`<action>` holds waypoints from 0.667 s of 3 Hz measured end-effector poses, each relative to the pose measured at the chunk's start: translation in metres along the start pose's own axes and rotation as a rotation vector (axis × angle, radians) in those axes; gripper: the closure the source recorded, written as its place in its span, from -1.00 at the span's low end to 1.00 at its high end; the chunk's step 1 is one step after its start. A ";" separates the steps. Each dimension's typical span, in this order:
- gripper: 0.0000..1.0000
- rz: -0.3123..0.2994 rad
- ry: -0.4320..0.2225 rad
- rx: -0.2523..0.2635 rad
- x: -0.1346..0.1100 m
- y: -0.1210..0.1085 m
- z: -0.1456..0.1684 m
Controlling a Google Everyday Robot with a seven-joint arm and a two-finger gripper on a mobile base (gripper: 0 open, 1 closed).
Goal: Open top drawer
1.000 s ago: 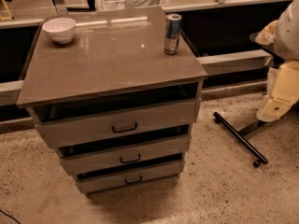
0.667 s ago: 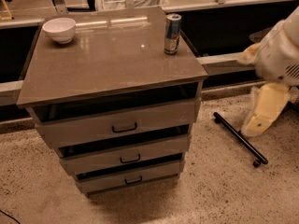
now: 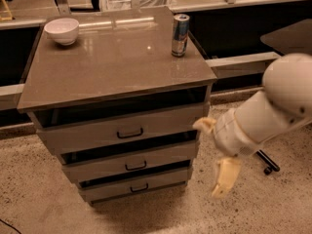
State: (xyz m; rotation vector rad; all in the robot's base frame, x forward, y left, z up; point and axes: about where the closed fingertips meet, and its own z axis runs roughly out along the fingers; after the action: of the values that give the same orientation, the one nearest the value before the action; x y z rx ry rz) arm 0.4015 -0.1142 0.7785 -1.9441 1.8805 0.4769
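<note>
- The gripper (image 3: pixel 208 160) has swung in from the far right of the view and now hangs just beside the right end of the top drawer (image 3: pixel 87 139).
- Its jaws are spread apart and hold nothing.
- The top drawer sits right under the counter (image 3: pixel 112 62), in the same place as before. Its black handle (image 3: pixel 130 133) is untouched.
- The approach looks under way. The gripper probably still has to cross left to the handle.
- The bowl (image 3: pixel 62 29) and can (image 3: pixel 180 28) have not moved.

Top drawer (image 3: pixel 146 127) grey, black handle, slightly ajar; gripper (image 3: pixel 214 155) just right.
</note>
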 end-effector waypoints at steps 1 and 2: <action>-1.00 -0.011 0.012 -0.061 0.010 0.023 0.025; -1.00 -0.100 0.006 -0.104 -0.005 0.018 0.036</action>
State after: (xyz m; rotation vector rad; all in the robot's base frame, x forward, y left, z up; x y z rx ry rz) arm 0.3840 -0.0920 0.7495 -2.0974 1.7843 0.5488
